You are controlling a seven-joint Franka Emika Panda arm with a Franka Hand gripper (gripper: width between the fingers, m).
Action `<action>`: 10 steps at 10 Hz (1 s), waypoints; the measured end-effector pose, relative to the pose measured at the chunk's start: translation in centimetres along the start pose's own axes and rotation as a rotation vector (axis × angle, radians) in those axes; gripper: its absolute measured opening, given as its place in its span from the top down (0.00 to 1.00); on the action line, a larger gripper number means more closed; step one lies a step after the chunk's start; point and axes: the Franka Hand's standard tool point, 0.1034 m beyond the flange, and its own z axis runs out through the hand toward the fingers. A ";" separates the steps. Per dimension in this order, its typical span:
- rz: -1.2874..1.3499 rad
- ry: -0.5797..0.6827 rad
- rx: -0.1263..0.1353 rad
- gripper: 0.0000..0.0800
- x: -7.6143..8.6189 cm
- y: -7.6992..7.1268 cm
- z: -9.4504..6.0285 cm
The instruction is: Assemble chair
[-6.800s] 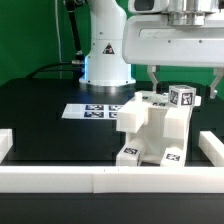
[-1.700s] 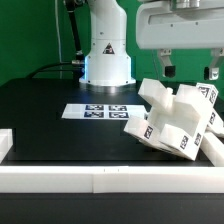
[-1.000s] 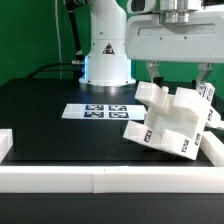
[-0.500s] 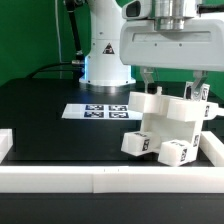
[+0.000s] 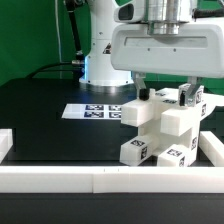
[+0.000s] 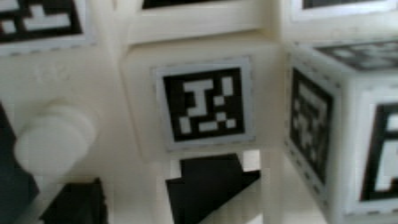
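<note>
White plastic makes up the one chair (image 5: pixel 160 125), a chunky, blocky thing with several black-and-white square tags on its sides. It stands on the black table (image 5: pixel 45 120) toward the exterior view's right, close to the white rail (image 5: pixel 60 178) in front and the rail (image 5: pixel 213 148) on that side. One marker board (image 5: pixel 95 111) lies flat just behind it. The one claw (image 5: pixel 163 92) hangs over the chair with its two fingers spread wide apart, one on each side of the top; whether they touch it I cannot tell. The table on the exterior view's left has lots of bare room. The wrist view shows a tag (image 6: pixel 210 103) very near.
</note>
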 end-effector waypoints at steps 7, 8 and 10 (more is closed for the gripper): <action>-0.045 0.007 0.030 0.19 1.6 -0.2 -2.5; -0.089 0.008 0.047 0.19 1.6 -0.2 -3.6; -0.143 -0.006 0.083 0.19 1.1 1.3 -5.0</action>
